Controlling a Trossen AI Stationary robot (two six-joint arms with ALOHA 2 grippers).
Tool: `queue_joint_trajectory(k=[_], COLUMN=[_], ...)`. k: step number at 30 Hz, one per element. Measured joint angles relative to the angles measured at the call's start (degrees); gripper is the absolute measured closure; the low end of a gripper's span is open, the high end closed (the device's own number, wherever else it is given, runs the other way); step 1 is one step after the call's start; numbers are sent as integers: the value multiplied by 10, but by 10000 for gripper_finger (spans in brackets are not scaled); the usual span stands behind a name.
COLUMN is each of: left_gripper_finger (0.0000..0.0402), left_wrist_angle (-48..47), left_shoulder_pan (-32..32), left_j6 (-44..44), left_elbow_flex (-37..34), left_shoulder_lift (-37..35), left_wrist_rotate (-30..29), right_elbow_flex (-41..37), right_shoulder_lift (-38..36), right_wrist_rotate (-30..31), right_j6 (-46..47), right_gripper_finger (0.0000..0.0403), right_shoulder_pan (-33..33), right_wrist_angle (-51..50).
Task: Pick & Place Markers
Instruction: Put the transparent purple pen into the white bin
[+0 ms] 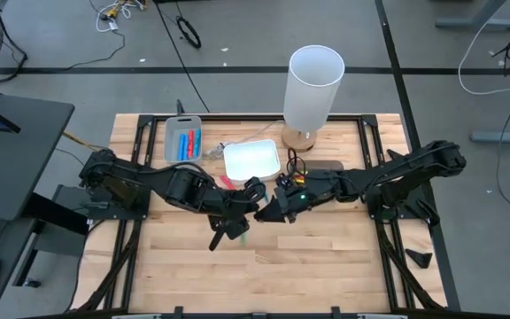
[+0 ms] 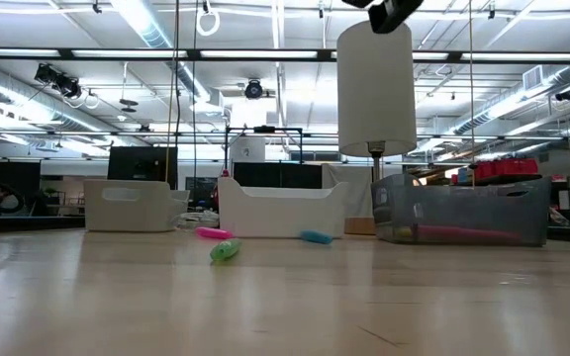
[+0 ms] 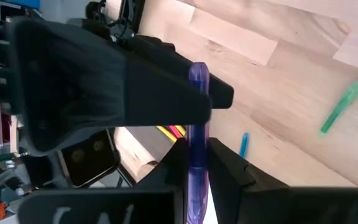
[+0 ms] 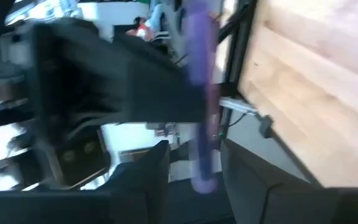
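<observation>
Purple marker [image 3: 197, 155]: held in mid-air between the two grippers above the middle of the tabletop, its long axis running lengthwise between the left fingers, across the line of the arms.
Left gripper [image 1: 253, 197]: fingers clamped on the purple marker.
Right gripper [image 1: 277, 202]: tip to tip with the left; the same marker stands between its fingers [image 4: 148, 180], but whether they press it I cannot tell.
Green marker [image 2: 225, 250]: lying flat on the bare wood, apart from the rest.
Pink marker [image 2: 212, 233] and blue marker [image 2: 316, 237]: lying in front of the white tray [image 2: 283, 210].
Grey tray [image 1: 172, 146]: at the far left edge, red and blue markers inside.
Tabletop [image 1: 326, 257]: pale wooden planks.
Lamp [image 1: 312, 87]: white shade, wooden base, at the far edge.
Room: grey floor with cables; ceiling strip lights.
</observation>
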Motion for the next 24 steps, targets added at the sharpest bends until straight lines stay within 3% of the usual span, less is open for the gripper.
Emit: queue_joint_trajectory(k=[11,17,24], left_gripper_finger=[346,295,251], left_wrist_angle=[1,1,15], left_shoulder_pan=[-1,-11,-21], left_j6=[-1,-27,-233], left_elbow_flex=[1,1,0], left_shoulder_lift=[-1,0,-12], left_wrist_rotate=[2,0,-59], right_elbow_flex=[0,0,1], right_shoulder_lift=[0,0,-1], right_wrist_rotate=[-28,-45,-77], right_j6=[-4,-9,-38], right_gripper_finger=[383,385,385], right_shoulder_pan=[0,0,-6], right_wrist_angle=[12,14,9])
